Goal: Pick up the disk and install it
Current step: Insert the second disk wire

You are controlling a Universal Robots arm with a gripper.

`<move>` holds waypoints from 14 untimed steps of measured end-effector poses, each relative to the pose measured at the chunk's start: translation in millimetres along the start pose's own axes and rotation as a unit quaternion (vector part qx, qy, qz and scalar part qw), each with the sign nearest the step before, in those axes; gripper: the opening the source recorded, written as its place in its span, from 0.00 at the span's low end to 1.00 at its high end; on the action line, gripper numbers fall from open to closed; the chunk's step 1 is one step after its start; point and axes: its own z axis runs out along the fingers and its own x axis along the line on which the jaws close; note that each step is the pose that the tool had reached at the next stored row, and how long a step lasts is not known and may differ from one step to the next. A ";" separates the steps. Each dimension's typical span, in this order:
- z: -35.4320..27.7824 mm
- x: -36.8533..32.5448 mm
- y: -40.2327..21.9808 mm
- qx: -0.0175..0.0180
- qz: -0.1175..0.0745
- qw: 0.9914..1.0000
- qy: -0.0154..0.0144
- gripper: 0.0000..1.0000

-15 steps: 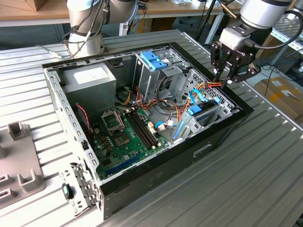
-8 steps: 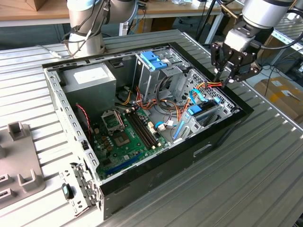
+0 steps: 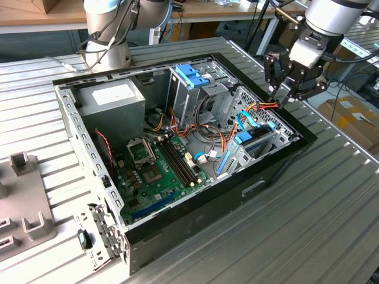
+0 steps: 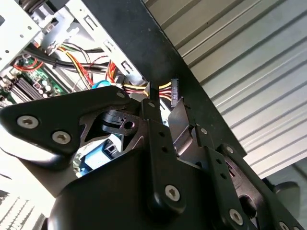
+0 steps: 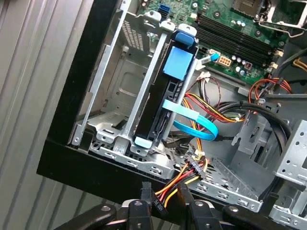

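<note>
Gripper (image 3: 283, 89) up over the case (image 3: 278, 163) edge, fingers (image 5: 144, 194) part open at a black plug (image 5: 154, 203) with red and yellow wires. Disk (image 5: 165, 98) just below and ahead, already standing on edge in its slot, long side running away from gripper.

Workshop setting as seen in the exterior view. The foreground is occupied by a ribbed grey metal work surface (image 3: 308, 225) with parallel grooves running from 7 o'clock toward 1 o'clock. A wooden bench top (image 3: 35, 15) is seen along the upper edge at 11 o'clock, with a cardboard box (image 3: 47, 5) resting on it. Further cardboard cartons (image 3: 349, 115) are placed at 3 o'clock beyond the surface edge. Even, diffuse lighting is observed throughout.
</note>
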 end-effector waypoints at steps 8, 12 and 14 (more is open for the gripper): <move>-1.7 0.5 -1.2 -0.007 -0.052 0.999 -0.005 0.36; -3.0 0.5 -1.4 -0.007 -0.052 0.999 -0.006 0.36; -3.0 0.9 -2.3 -0.008 -0.056 0.998 -0.006 0.36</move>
